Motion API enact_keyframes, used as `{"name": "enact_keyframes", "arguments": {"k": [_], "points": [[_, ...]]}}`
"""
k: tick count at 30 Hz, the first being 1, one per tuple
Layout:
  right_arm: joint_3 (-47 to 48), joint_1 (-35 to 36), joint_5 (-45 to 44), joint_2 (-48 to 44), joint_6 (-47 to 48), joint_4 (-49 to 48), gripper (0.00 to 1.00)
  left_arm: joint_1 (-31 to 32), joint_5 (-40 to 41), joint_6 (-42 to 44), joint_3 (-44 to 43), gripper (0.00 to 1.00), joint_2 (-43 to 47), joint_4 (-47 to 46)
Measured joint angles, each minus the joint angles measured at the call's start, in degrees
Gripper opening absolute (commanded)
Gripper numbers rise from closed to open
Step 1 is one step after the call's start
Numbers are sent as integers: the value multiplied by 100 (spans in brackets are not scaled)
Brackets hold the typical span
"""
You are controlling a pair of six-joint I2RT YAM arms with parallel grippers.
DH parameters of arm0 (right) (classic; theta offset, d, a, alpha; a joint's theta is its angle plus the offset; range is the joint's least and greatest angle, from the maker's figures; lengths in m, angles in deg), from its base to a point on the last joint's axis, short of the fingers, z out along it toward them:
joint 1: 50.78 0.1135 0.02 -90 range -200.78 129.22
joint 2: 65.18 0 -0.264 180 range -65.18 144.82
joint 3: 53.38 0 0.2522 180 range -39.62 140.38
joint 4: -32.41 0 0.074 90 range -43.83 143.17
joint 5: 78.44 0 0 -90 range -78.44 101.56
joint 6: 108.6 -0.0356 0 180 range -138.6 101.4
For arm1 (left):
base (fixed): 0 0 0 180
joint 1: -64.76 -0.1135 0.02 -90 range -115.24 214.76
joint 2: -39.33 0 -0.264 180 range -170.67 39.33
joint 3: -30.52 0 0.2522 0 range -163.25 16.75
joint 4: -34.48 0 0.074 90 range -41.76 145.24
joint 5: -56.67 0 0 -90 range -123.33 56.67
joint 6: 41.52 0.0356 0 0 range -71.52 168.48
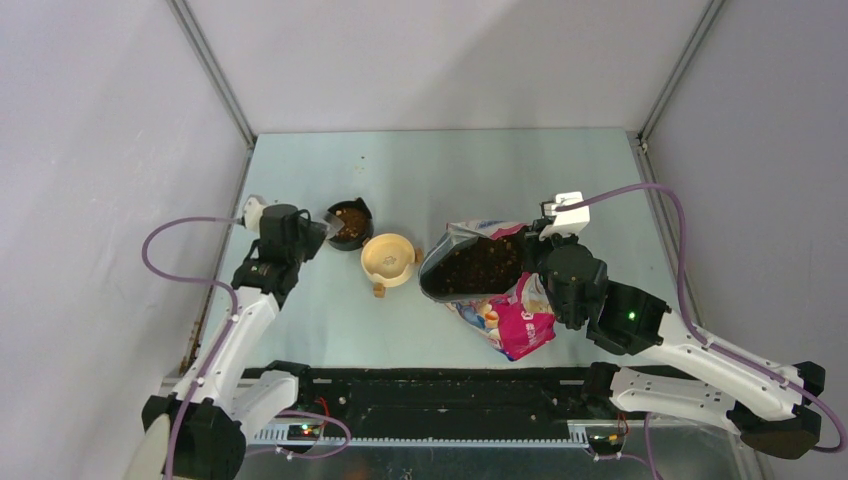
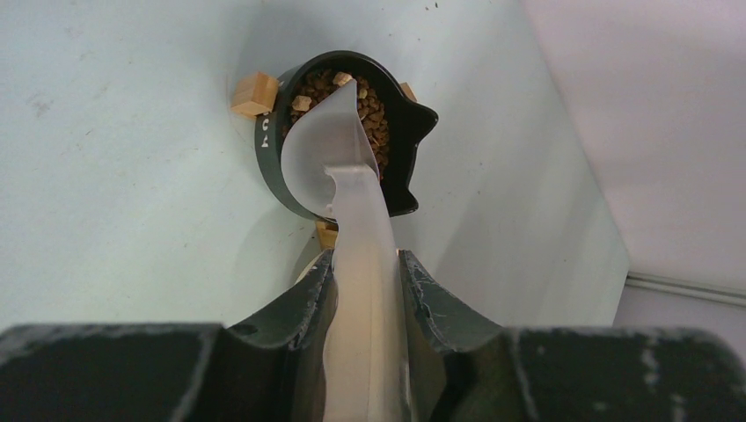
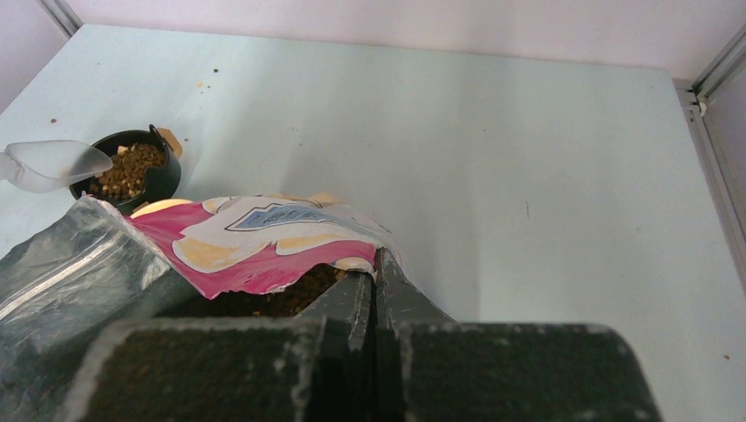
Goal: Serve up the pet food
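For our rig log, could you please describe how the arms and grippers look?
The left arm and right arm have white links, black joints, purple cables; the right shows a green light. The left gripper and right gripper are scuffed black.

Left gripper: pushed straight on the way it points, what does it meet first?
Probably the black bowl: the left gripper holds a scoop over its kibble. Height unclear.

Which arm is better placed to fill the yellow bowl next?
Left. The left end effector grips the scoop over the black bowl, beside the yellow bowl; the right end effector is pinching the bag open.
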Motion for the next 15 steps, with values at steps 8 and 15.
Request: {"name": "enact_keyframes", "arguments": {"k": [8, 15], "points": [[0, 0, -26, 24, 55, -24, 0, -4, -190, 269, -466, 0, -407, 229], [0, 0, -50, 63, 125, -70, 0, 35, -179, 686, -951, 0, -675, 743]]}}
